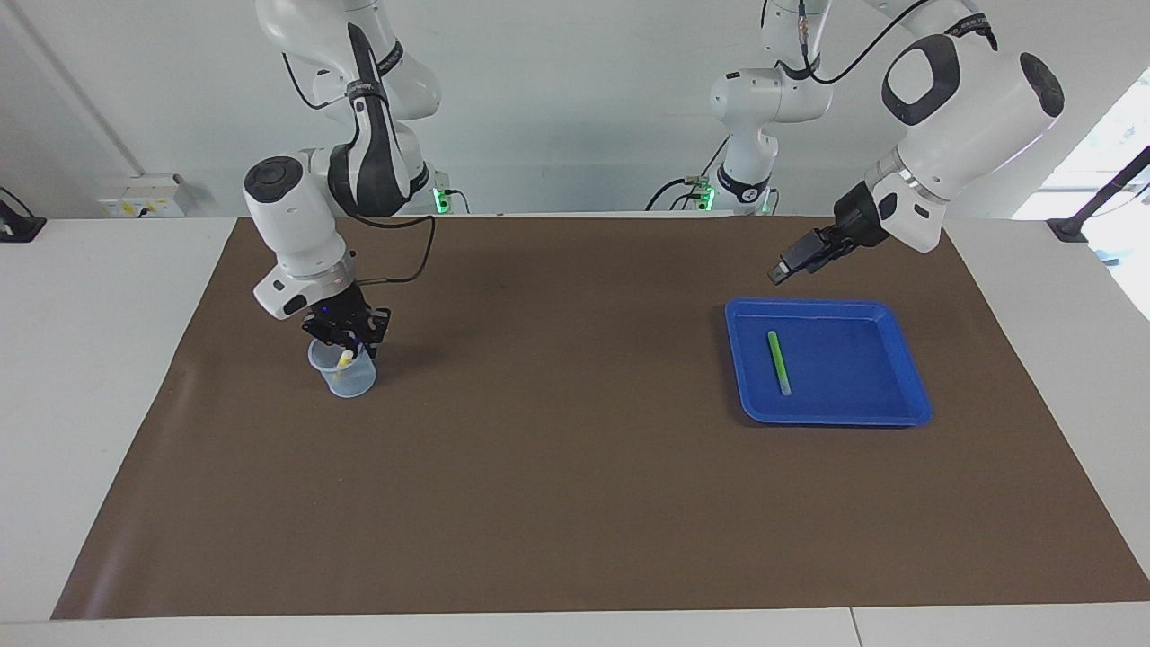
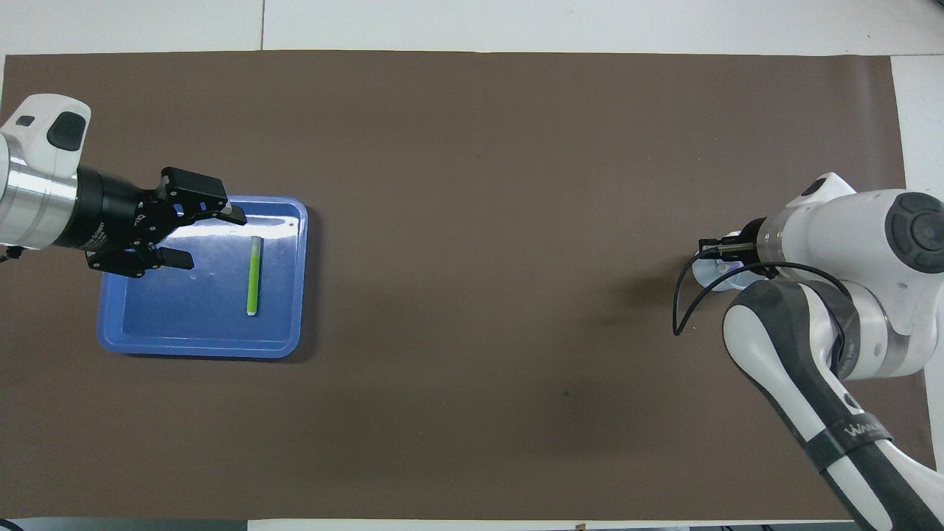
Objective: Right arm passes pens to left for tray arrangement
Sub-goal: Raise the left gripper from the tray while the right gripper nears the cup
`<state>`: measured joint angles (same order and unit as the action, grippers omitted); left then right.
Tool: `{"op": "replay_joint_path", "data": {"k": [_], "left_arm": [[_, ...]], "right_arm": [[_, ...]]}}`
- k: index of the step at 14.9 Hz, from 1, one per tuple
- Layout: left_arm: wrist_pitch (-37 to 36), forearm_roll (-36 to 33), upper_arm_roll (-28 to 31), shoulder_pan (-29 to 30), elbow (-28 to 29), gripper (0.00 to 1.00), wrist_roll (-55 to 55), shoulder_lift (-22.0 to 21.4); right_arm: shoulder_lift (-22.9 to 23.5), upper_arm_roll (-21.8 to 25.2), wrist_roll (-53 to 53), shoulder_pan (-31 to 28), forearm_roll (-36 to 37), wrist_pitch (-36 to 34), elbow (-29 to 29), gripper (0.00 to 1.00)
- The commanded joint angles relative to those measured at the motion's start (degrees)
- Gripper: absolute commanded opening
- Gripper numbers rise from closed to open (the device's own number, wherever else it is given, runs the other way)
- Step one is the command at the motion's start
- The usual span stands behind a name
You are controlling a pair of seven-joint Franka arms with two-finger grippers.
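Note:
The blue tray lies toward the left arm's end of the table, with the green pen lying in it. My left gripper hangs open and empty above the tray; in the overhead view it is over the tray beside the green pen. My right gripper is down at the mouth of a small translucent cup, where a yellow pen stands with its pale end up. The purple pen shows in the cup.
A brown mat covers the table between the cup and the tray. In the overhead view the right arm's wrist covers most of the cup. A black cable loops from the right wrist.

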<state>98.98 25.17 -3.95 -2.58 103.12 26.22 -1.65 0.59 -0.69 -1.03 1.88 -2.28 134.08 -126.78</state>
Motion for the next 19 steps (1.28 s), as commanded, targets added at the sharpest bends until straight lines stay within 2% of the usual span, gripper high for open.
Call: {"op": "replay_joint_path", "data": {"k": [1,10,17,19], "left_arm": [[1.04,0.94,0.17,0.29,2.35,1.0,0.41,-2.04],[1.04,0.94,0.08,0.29,2.35,1.0,1.46,-2.04],[1.04,0.94,0.08,0.21,2.35,1.0,1.38,-2.04],[1.04,0.94,0.17,0.21,2.35,1.0,1.38,-2.04]], "right_arm": [[0.73,-0.28,-0.2,-0.39,-0.88,-0.13,2.41,0.31],[0.12,0.16,-0.29,-0.65,0.44,-4.44,3.56,0.33],[0.11,2.09,0.15,-0.92,5.09,-4.88,3.82,0.35],[-0.15,2.09,0.06,-0.83,5.1,-7.5,5.13,0.35]]}}
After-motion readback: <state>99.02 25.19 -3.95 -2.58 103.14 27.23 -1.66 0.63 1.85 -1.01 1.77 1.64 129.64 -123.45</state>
